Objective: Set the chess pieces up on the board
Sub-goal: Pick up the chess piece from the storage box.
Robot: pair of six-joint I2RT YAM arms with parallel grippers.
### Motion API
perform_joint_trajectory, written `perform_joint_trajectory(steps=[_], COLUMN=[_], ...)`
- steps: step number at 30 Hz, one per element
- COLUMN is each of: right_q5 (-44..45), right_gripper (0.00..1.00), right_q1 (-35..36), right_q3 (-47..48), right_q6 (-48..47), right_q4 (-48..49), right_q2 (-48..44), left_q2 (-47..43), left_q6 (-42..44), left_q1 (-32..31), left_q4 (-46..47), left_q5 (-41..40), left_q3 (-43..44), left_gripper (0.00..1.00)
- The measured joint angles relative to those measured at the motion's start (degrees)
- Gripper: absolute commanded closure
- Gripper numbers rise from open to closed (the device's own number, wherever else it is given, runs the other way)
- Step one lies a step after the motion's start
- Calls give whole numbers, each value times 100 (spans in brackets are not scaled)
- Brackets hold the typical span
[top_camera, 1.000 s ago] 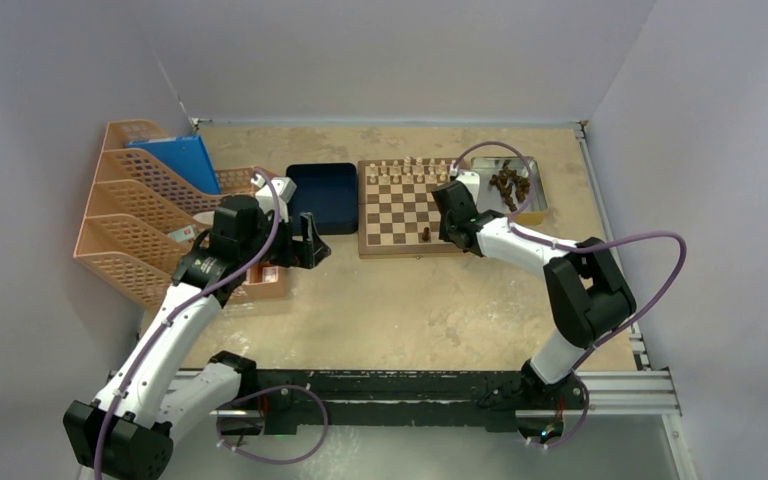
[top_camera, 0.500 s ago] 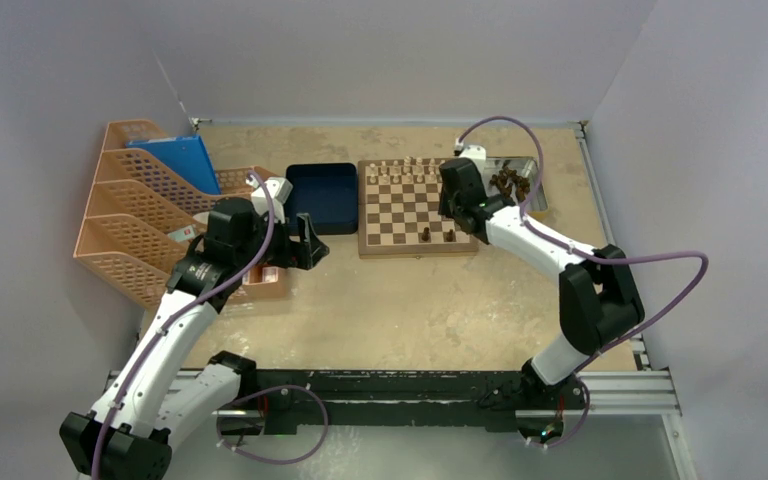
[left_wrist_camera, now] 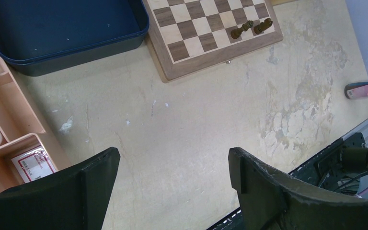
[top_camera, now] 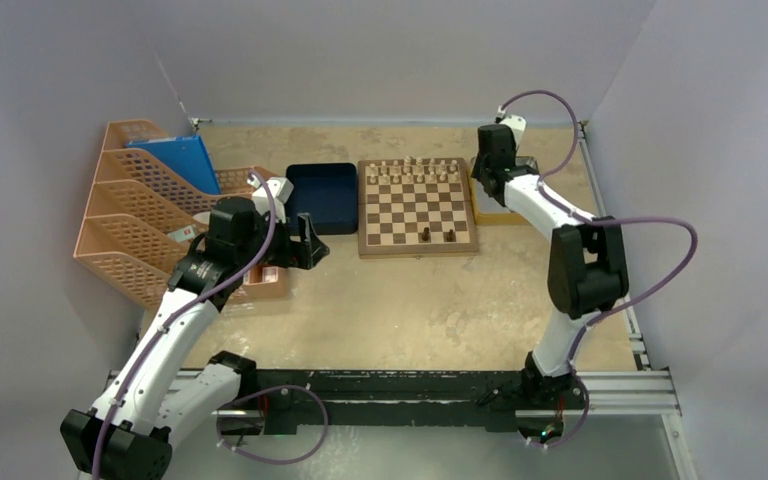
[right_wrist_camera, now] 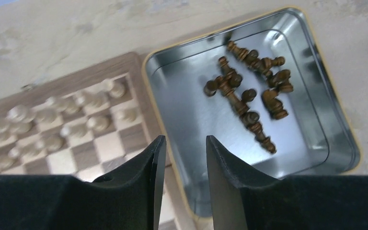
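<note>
Chessmen (right_wrist_camera: 235,93), 1 o'clock in tray (right_wrist_camera: 187,110): likely light, rigid, slippery; pinch mid-stem; right hand (right_wrist_camera: 184,143) slightly parted, empty; left hand (left_wrist_camera: 172,158) released.

Counted: one board (top_camera: 400,210); two dark chess pieces (left_wrist_camera: 242,29) standing on it; one blue tray (top_camera: 322,197); one metal tray (right_wrist_camera: 187,105).

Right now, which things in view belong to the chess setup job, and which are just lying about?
Job: board; dark chess pieces heaped in the silver tray; two dark pieces on the board's near row; light pieces on its far rows.
Lying about: dark blue tray; orange file racks; blue folder.
</note>
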Motion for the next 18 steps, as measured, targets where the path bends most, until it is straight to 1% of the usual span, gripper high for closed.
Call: perform_joint_trajectory(steps=[7,14,18], right_q5=[-9,9,4], right_gripper=[58,58,61], right_q1=[-461,-557,-584], right_q3=[560,654,796], right_q6=[-164,-321,-413], right_q4=[48,35,48], right_q2=[1156,1611,1674], left_q2=[2,4,50], left_q6=[0,0,0], left_q1=[0,0,0], left_q4=[0,0,0], left_q5=[2,-37,-98], left_q3=[0,0,0], left_gripper=[17,17,17])
